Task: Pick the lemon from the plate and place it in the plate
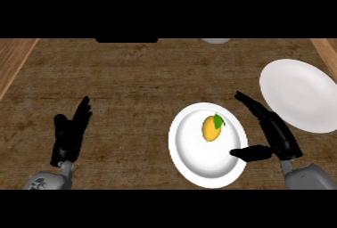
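Approach step, by the look of it. Lemon (212,128) lying untouched on near white plate (197,167). Right hand (273,136) just beside, fingers straight, thumb over rim, grasping nothing. Left hand (69,133) resting, released. Next, probably: closing round lemon, lifting toward far plate (299,95).

Both grey forearms rise from the lower edge, the left hand (69,133) resting open at the left with fingers straight and pointing up, the right hand (273,133) open too, fingers extended forward and thumb stretched out sideways.
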You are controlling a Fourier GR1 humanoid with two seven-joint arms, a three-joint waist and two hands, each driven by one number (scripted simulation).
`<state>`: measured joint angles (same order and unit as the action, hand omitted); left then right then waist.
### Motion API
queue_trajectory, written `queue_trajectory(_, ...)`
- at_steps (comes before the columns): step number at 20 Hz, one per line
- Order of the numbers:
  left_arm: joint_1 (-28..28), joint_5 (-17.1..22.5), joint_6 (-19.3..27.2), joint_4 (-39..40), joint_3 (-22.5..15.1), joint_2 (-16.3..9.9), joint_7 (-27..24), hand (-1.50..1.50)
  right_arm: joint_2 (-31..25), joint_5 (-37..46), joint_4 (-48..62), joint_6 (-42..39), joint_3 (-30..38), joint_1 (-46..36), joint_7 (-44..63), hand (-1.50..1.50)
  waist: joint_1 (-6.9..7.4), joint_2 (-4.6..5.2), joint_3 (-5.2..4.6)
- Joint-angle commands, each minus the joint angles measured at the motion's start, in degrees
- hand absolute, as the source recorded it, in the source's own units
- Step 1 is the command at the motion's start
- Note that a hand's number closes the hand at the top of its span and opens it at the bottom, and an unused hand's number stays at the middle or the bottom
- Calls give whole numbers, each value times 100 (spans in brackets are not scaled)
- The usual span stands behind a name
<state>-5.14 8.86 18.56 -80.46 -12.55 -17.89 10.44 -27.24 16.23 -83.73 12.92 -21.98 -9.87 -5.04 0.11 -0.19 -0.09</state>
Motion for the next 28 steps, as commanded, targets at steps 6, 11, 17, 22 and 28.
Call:
queue_trajectory(6,-123,-45,-71,-65,-12,99,175,0,-262,246,-570,-2020,-686,-1065,2692,-150,18,7,-2)
queue_trajectory(11,79,-234,-17,-136,-35,281,125,0,248,349,-14,-2506,-644,-1364,2962,-150,27,22,8)
queue_trajectory(17,242,-499,-77,-136,96,479,-7,0,642,785,660,-2892,-251,-1427,2645,-150,21,22,10)
queue_trajectory(22,380,-488,-346,-509,501,304,262,0,654,1008,718,-3229,249,-1269,2198,-150,11,18,10)
queue_trajectory(28,356,-774,-398,-185,558,711,-94,0,1258,1565,830,-3430,327,-1355,2383,-150,9,20,9)
